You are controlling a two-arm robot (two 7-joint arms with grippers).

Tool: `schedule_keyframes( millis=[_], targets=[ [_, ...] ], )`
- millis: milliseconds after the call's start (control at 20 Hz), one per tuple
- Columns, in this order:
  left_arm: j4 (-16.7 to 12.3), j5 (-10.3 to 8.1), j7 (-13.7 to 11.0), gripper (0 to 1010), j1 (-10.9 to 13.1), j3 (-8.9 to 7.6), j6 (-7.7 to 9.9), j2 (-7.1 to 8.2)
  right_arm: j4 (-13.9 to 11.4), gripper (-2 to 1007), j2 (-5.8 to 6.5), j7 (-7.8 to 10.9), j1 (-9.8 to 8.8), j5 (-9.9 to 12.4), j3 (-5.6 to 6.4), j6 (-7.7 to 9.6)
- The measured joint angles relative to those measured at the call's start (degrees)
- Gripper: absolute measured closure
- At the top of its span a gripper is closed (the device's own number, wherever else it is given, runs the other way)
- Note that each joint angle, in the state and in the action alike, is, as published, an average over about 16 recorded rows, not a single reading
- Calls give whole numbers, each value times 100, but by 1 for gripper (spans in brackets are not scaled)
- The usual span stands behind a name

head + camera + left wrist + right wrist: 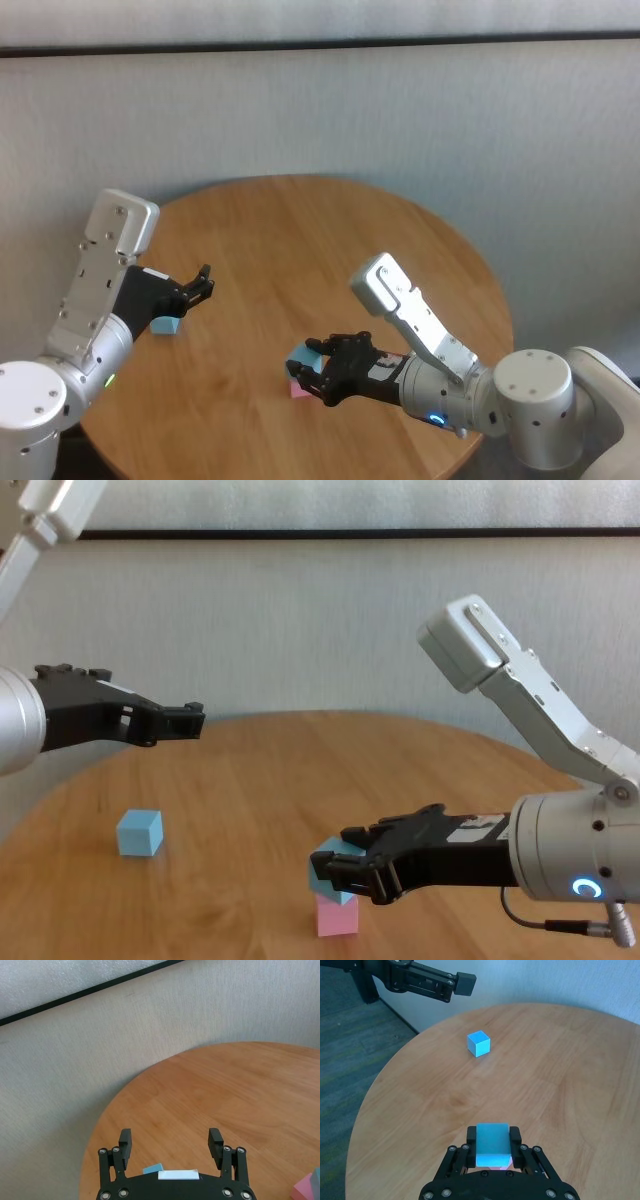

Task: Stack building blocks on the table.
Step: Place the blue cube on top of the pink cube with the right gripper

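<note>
On the round wooden table [300,240], my right gripper [315,372] is shut on a light blue cube [303,355] and holds it on top of the pink cube [297,390]. In the chest view this blue cube [325,872] sits tilted on the pink cube [337,917]. In the right wrist view the blue cube [493,1144] fills the gap between the fingers. The second light blue cube [165,324] lies alone at the table's left [139,832]. My left gripper [200,285] is open and empty, raised above and just beyond that cube.
The table's edge curves close behind the lone blue cube [478,1043], with grey carpet below. A pale wall stands behind the table. Bare wood [250,770] lies between the two arms.
</note>
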Motion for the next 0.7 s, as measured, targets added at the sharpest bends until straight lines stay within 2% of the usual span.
schedule_keyframes(
  millis=[700],
  targets=[
    [0,0,0,10,0,0,0,0,211,637,-87,-16,102,-50,12,-37]
  ],
)
